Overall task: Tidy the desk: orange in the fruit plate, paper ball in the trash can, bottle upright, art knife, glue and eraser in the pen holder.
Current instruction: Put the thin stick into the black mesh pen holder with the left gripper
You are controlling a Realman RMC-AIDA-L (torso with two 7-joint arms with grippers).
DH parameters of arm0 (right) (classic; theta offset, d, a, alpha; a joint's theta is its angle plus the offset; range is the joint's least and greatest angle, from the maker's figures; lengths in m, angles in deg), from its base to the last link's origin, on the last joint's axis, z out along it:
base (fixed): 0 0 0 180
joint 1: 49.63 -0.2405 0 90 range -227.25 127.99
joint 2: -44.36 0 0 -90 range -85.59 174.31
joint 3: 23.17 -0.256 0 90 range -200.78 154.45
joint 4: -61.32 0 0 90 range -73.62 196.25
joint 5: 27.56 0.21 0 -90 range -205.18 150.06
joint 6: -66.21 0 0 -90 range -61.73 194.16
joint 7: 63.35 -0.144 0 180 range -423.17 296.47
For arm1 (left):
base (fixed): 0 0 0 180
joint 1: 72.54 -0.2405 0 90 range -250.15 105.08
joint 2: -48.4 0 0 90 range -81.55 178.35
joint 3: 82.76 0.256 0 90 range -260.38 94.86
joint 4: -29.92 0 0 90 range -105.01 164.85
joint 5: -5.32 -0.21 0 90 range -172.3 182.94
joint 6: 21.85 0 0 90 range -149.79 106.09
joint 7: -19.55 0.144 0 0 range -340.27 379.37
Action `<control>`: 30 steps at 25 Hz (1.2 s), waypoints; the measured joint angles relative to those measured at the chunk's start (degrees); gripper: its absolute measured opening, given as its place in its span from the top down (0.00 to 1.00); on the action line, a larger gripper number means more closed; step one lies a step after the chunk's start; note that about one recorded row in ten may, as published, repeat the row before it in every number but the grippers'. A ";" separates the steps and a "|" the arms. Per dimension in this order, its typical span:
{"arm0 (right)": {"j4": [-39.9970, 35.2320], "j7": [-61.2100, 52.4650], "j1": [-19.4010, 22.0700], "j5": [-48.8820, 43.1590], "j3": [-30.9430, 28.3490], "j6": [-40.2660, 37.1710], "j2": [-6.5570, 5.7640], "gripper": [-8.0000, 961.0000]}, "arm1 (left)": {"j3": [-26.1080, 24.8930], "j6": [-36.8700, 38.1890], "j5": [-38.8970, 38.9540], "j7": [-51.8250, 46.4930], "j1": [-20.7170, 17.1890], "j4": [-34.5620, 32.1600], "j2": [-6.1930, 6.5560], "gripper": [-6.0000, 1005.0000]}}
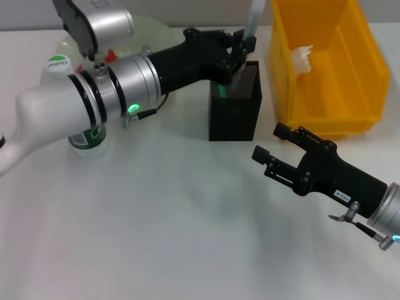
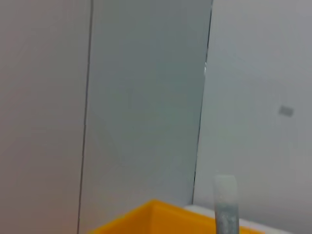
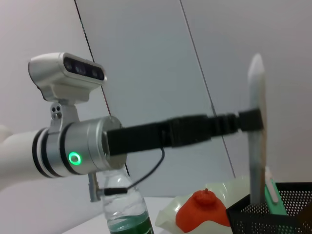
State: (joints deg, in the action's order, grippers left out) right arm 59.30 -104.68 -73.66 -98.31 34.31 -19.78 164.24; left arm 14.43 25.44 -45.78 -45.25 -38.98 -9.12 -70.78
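My left gripper (image 1: pixel 241 57) reaches over the black mesh pen holder (image 1: pixel 235 119) and is shut on a long pale translucent stick (image 1: pixel 252 24). The stick stands upright with its lower end inside the holder; I cannot tell whether it is the glue or the art knife. A green item (image 1: pixel 220 91) stands in the holder too. The bottle (image 1: pixel 84 134) stands upright under my left arm. The orange (image 3: pixel 200 213) lies in the fruit plate (image 1: pixel 153 32). The paper ball (image 1: pixel 304 58) lies in the yellow trash can (image 1: pixel 362 119). My right gripper (image 1: pixel 273 144) is open and empty, in front of the can. The eraser is out of view.
The white desk (image 1: pixel 175 219) spreads in front of the pen holder. The trash can stands close to the right of the holder. My left forearm (image 1: pixel 119 84) spans the back left, above the bottle.
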 joint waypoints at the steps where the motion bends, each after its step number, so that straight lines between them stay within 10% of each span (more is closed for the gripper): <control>1: 0.00 0.00 0.00 0.00 0.00 0.00 0.00 0.22 | 0.00 0.00 0.00 0.00 0.00 0.00 0.00 0.85; 30: 0.00 -0.38 -0.05 0.00 0.08 -0.19 0.00 0.22 | 1.09 -2.64 -0.01 -0.20 0.33 1.07 0.00 0.82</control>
State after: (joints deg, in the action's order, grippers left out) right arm 59.30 -105.06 -73.71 -98.31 34.39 -19.97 164.23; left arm 15.52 22.79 -45.80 -45.45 -38.65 -8.05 -70.78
